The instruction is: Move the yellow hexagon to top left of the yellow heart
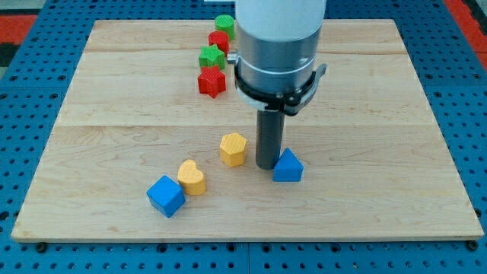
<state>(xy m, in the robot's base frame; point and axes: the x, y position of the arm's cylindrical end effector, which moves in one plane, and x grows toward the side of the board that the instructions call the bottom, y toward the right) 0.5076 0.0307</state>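
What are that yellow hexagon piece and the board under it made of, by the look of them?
The yellow hexagon looks like moulded plastic, perhaps painted wood: even matte colour, soft edges. The board looks like pale wood: grain lines and plank seams show.
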